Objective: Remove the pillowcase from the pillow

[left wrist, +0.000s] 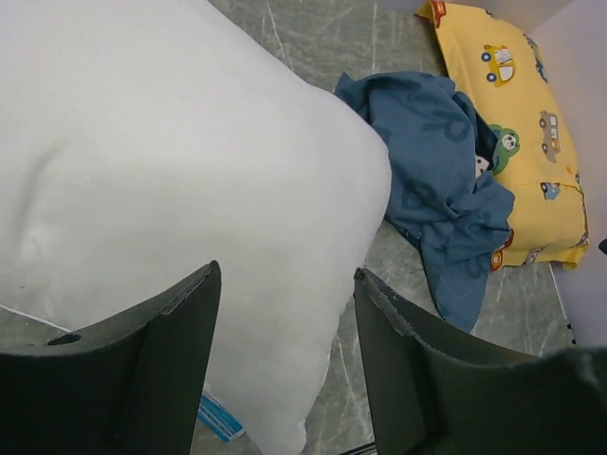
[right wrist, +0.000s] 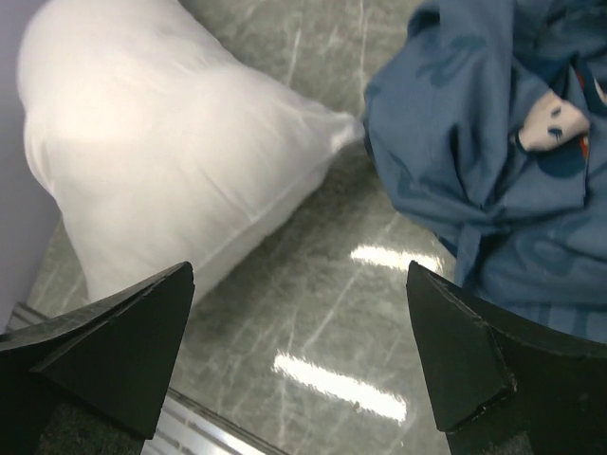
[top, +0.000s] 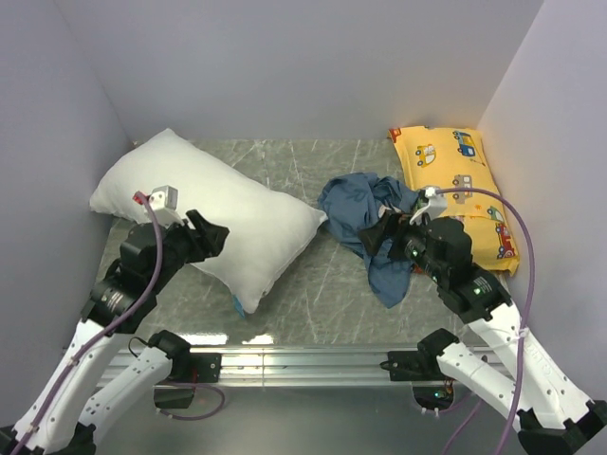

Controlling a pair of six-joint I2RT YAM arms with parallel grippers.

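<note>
The plain white pillow lies bare on the left of the table, also in the left wrist view and the right wrist view. The dusty-blue pillowcase lies crumpled in a heap touching the white pillow's right corner at centre right, a mouse face showing in its folds. My left gripper is open and empty over the pillow's near side. My right gripper is open and empty above bare table at the heap's near edge.
A yellow car-print pillow lies at the back right, against the pillowcase heap. A blue tag sticks out at the white pillow's near corner. Walls close three sides; a metal rail runs along the front.
</note>
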